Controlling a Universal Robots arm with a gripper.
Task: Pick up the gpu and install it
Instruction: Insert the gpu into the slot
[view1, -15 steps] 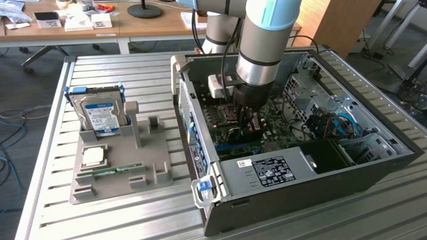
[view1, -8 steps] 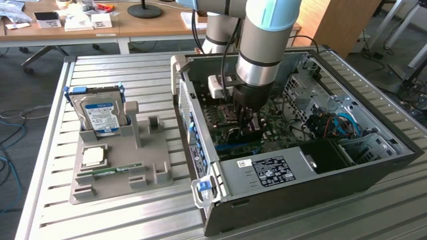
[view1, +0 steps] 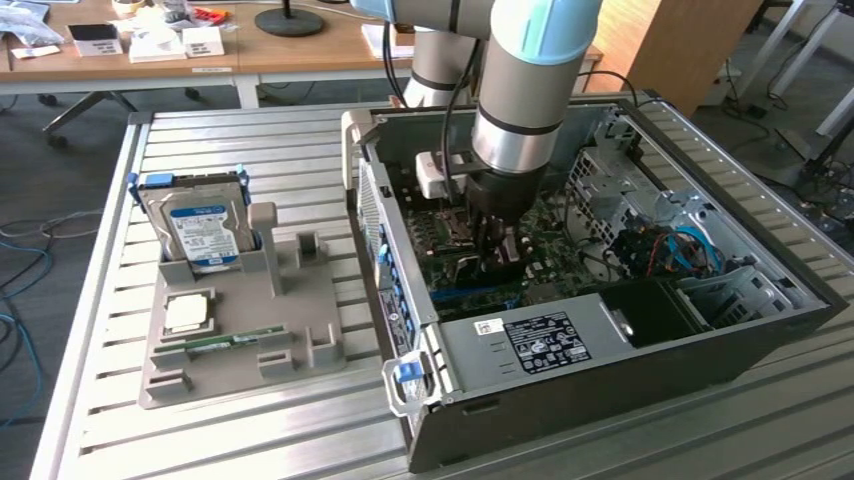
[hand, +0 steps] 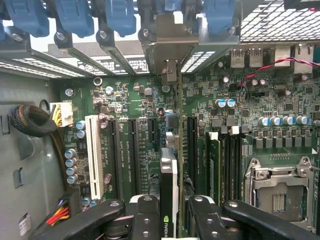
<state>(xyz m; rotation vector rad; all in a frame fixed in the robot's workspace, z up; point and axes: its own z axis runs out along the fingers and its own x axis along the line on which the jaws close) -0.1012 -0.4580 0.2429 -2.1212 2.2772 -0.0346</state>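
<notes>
The gripper (hand: 169, 220) clamps the gpu (hand: 169, 185) edge-on between black fingers (hand: 142, 212), low inside the open computer case (view1: 747, 330); seating it well calls for keeping the thin dark card upright and square over a motherboard (hand: 150, 100) slot; its silver bracket (hand: 172, 42) seems to meet the rear blue latches (hand: 117, 15).

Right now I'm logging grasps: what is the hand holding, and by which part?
The hand holds the gpu edge-on by its upper edge, over the motherboard slots.
</notes>
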